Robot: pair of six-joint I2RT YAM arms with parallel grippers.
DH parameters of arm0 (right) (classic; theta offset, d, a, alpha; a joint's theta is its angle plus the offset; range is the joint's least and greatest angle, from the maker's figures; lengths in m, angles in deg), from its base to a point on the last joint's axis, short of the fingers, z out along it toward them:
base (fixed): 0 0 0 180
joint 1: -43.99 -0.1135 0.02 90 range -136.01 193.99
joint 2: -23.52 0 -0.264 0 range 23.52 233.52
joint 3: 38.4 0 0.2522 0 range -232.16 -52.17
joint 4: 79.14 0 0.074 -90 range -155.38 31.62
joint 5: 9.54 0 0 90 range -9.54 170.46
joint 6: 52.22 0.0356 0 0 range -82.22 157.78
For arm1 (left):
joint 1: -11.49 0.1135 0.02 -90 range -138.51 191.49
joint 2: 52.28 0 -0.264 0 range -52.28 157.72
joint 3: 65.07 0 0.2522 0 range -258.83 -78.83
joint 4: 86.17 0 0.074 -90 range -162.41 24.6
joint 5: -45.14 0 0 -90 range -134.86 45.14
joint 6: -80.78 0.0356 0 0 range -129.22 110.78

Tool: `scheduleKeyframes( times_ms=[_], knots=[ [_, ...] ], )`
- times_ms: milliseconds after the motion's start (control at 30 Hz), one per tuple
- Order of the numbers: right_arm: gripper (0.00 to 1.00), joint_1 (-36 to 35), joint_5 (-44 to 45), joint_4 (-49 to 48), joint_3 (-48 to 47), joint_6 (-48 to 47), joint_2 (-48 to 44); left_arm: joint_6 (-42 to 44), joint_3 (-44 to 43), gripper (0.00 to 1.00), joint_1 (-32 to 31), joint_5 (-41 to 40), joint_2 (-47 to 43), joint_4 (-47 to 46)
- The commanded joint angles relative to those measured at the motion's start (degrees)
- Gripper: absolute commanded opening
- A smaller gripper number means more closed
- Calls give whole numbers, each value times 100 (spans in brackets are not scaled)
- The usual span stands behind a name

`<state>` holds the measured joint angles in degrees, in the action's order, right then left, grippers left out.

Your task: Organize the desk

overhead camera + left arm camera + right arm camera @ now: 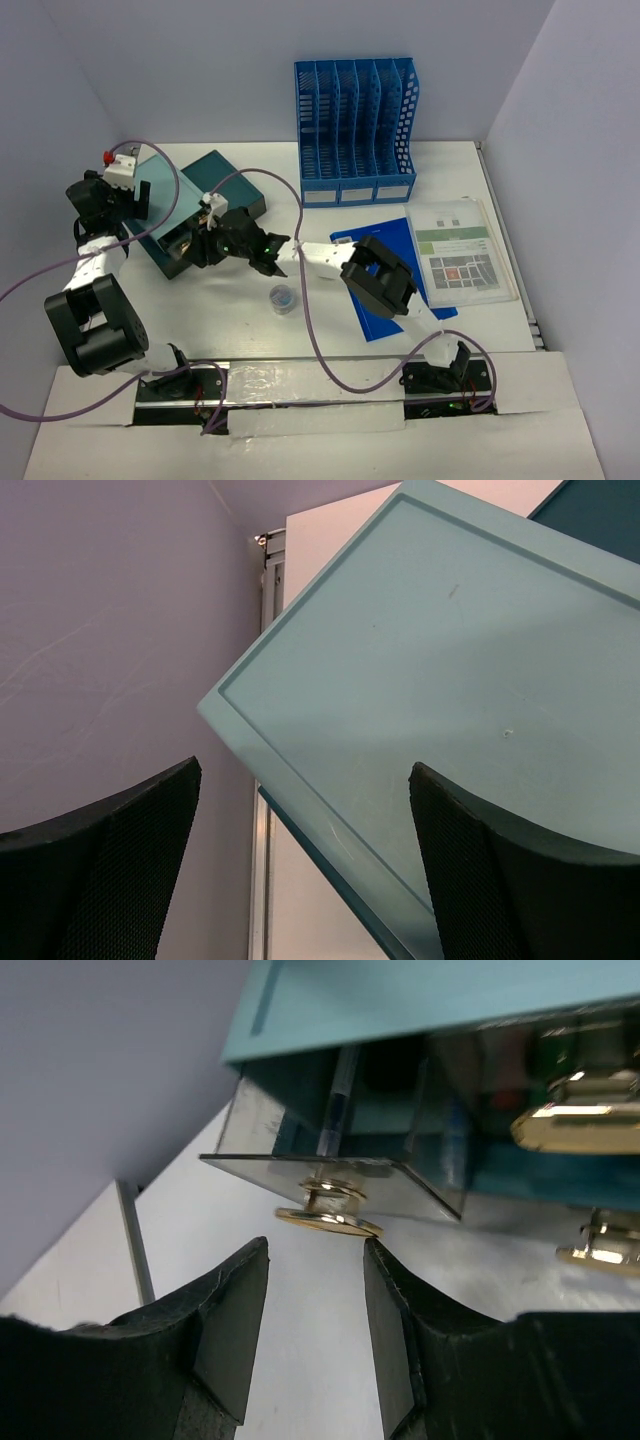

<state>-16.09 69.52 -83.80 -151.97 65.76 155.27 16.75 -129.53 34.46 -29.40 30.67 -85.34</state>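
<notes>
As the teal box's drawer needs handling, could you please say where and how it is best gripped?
Grip the gold knob on the drawer front, coming straight at that face, a finger each side. It stands out on a narrow stem; its flat disc gives the right gripper a pulling lip.

Just ahead of the right pincer (315, 1260), a polished gold metal knob (328, 1215) sits on a mirror-glossy drawer front (405, 1185). Beyond the left pincer (305, 770) and its rough black pads (130, 870), the box top (450, 680) looks matt, smooth teal.
</notes>
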Motion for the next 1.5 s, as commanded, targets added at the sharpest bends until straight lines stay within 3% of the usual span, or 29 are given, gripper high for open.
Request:
scheduleKeyframes(
  times_ms=[0, 267, 567, 700, 900, 1067, 1467],
  knots=[
    [51, 224, 57, -793, -477, 750, 395, 154, 376, 91, -2, -79, 292, 1056],
    [52, 327, 414, -1415, -828, 1502, 861, 159, 429, 91, -6, -81, 243, 1061],
    [52, 348, 509, -1486, -1099, 1708, 1081, 163, 511, 91, -11, -64, 96, 1036],
    [52, 350, 498, -1716, -734, 1728, 784, 137, 467, 91, -8, -11, 138, 1104],
    [53, 351, 656, -2330, 805, 1706, -165, 128, 455, 91, -5, 21, 78, 1117],
    [58, 414, 898, -2557, 1759, 2280, -600, 119, 463, 91, -12, 56, 15, 1131],
    [61, 629, 924, -2304, 1556, 3766, 134, 217, 474, 91, -20, 28, -193, 1223]
  ],
)
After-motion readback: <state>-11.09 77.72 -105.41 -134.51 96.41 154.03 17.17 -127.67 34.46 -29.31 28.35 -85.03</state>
